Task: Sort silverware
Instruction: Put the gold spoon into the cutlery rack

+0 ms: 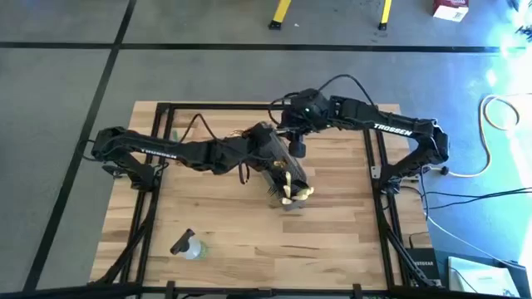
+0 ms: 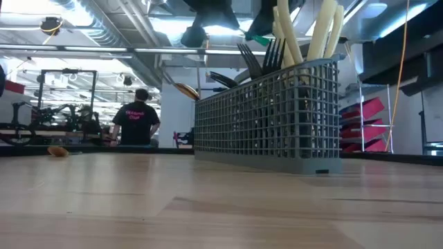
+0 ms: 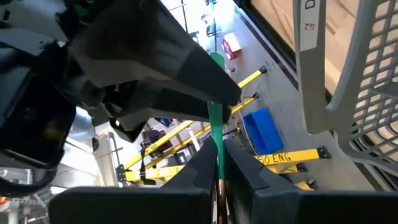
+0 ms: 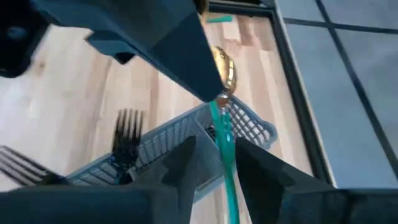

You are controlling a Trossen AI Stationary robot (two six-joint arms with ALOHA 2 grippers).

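Both grippers meet above the grey mesh basket [image 1: 289,193] at mid-table. A slim green utensil [image 3: 216,127] runs between them. My left gripper [image 3: 217,155] is shut on it. My right gripper [image 4: 216,144] is open, one finger on each side of the same green utensil [image 4: 227,155] with a gap left. A gold spoon bowl [image 4: 224,68] shows at the left gripper's tip; whether it is held I cannot tell. Pale tan utensils [image 2: 304,31] and black forks [image 2: 266,55] stand upright in the basket [image 2: 270,117]. My left gripper pinches the green utensil's thin shaft [image 3: 217,142] between its two fingers. The shaft sticks out forward from the fingers toward my right gripper. It is lifted clear, above the basket's corner. Something copper-coloured [image 3: 221,194] sits farther back between the fingers.
A small clear bottle [image 1: 189,247] lies near the table's front left. Another green piece [image 4: 217,20] lies on the wood by the table's edge. Black frame rails [image 1: 378,166] run along the table's sides. A person stands in the room beyond.
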